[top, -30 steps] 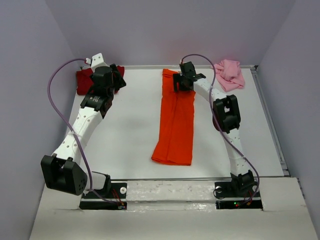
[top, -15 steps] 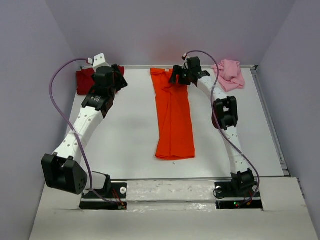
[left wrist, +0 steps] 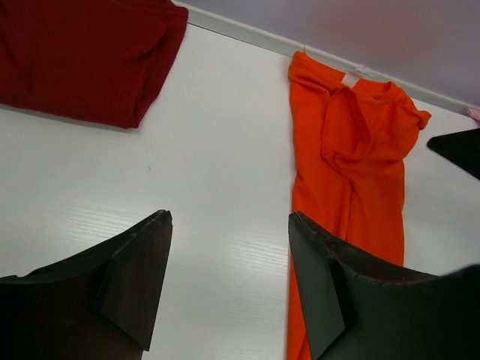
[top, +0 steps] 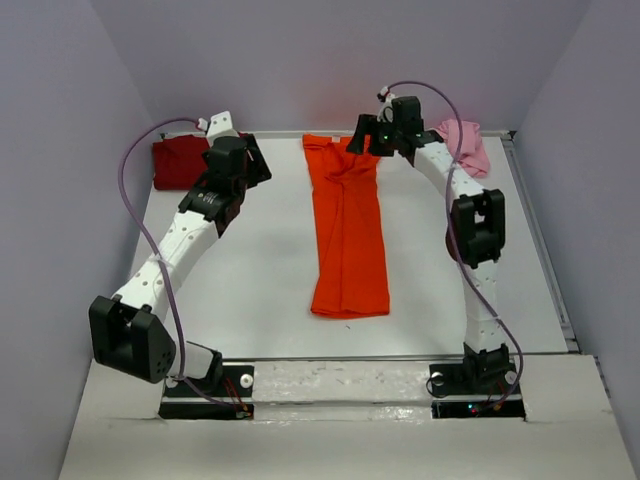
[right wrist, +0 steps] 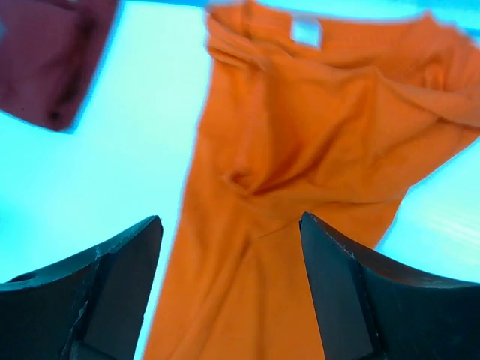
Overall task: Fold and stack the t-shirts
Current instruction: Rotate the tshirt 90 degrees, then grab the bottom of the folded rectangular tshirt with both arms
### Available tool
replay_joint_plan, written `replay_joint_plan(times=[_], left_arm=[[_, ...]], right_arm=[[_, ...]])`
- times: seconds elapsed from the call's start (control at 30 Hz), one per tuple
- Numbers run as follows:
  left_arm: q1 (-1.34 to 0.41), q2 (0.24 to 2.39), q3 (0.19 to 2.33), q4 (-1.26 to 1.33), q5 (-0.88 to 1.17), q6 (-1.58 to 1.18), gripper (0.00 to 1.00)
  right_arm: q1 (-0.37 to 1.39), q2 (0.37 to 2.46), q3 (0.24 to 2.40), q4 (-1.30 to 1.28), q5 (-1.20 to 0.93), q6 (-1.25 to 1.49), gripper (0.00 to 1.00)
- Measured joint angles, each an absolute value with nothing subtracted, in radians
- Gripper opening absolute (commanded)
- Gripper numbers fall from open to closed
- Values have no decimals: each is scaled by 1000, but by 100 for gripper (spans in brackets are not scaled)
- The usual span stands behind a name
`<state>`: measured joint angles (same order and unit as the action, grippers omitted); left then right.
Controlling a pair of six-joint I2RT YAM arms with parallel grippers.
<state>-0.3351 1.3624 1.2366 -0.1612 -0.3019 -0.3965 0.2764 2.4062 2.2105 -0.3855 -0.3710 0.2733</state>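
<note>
My right jaws stand wide apart and grip nothing. They hang just above the far end of the orange t-shirt (top: 348,235), where the collar lies. In my right wrist view that collar end fills the space between the two dark jaw tips. The cloth there is rumpled, with creases running in toward a pucker near the middle, and a small white label (right wrist: 306,31) sits at the neck.

The orange t-shirt is folded lengthwise into a long narrow strip. It lies flat on the white counter (top: 260,260), its collar end against the far edge and its lower hem pointing back toward my bases. The lower part lies smooth and the far part is bunched.

My left jaws are also parted, less widely, and they too are empty. They hover over bare counter to the left of the orange t-shirt's collar end, touching no cloth. My left wrist view shows open white surface between the jaw tips, with the orange strip running down its right side.

The dark red t-shirt (top: 180,163) rests folded in the far left corner, well apart from the orange t-shirt, beyond my left arm (top: 185,240). The pale pink t-shirt (top: 468,148) lies crumpled to the right of the orange t-shirt's collar end, at the far edge. It is partly hidden behind my right arm (top: 470,220). All three shirts lie apart from one another, none stacked.
</note>
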Motion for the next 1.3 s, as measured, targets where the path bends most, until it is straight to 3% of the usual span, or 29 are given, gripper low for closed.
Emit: replay_joint_plan(times=[0.17,0.3,0.4,0.57,0.9,1.3], left_arm=[[-472,1362,1237,-172,-344,-411,73],[-500,1335,1139,-123,-299,-480,73],[-492,1305,980,-72,-245,-547,73],[-487,1299,720,-3,-116,-666,73],[-532,1292,515,184,57,-795,73],[-595,1224,389,266,127,-878,73]], right_arm=[[276,1868,1723,-182,-376,348,77],[276,1592,1427,-35,-374,392,75],[283,1449,1156,20,-367,430,74],[312,1383,821,-8,-323,487,73],[353,1058,570,-78,-250,559,71],[469,1058,501,-188,-208,643,70]])
